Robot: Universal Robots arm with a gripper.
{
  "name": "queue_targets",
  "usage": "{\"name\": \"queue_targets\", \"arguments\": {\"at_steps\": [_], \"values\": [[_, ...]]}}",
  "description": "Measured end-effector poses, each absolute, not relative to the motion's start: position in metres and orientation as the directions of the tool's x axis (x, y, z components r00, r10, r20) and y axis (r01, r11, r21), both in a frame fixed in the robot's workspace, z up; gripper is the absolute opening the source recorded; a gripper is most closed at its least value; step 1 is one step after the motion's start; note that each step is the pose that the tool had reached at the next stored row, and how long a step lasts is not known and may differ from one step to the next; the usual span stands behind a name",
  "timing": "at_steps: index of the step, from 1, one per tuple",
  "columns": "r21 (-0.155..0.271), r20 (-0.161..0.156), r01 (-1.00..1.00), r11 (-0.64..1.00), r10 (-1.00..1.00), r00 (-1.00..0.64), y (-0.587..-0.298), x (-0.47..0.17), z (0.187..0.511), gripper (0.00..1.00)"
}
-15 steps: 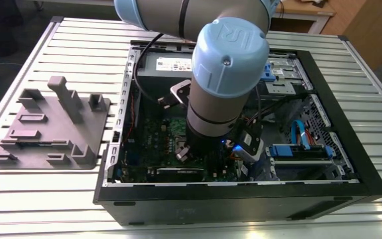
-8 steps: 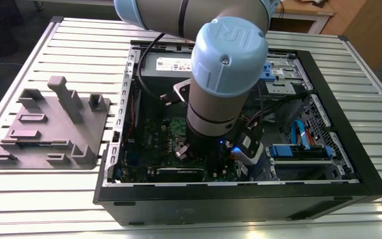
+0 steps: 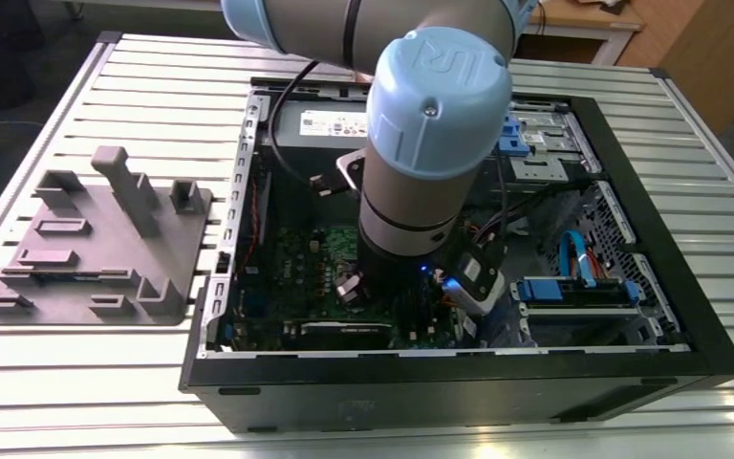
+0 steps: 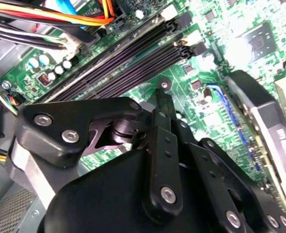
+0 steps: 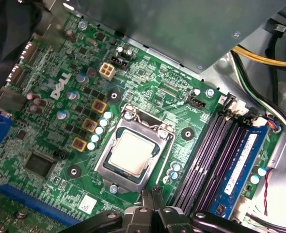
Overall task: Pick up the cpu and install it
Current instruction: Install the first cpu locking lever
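Observation:
In the first wrist view the cpu [image 5: 132, 151], a small square chip with a pale silver top, lies flat inside the metal-framed socket [image 5: 104, 167] on the green motherboard [image 5: 148, 97]. My gripper [image 5: 152, 193] hovers just off one edge of the socket frame, beside the memory slots [image 5: 206, 155]. Its two slim black fingertips are pressed together with nothing between them. In the second wrist view the gripper [image 4: 163, 86] shows as black linkages above the board, its tip near the dark memory slots [image 4: 128, 63].
In the exterior view the arm [image 3: 424, 163] reaches down into the open computer case [image 3: 469, 378] on a slatted metal table [image 3: 74, 382]. A grey plastic fixture [image 3: 99, 239] with upright posts lies at the exterior view's left. Cables [image 5: 259, 58], a blue memory stick [image 5: 240, 167] and a graphics card [image 4: 269, 126] crowd the board.

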State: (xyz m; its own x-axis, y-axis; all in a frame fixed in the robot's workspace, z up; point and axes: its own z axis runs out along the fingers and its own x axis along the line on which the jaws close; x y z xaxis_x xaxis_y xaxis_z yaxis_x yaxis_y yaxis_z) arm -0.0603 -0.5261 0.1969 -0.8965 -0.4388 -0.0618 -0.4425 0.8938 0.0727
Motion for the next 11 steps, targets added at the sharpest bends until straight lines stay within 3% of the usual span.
{"name": "queue_targets", "arguments": {"at_steps": [11], "values": [[0.071,-0.061,-0.431,0.900,-0.427,-0.902,-0.5203,-0.0600,0.1941,0.10]]}}
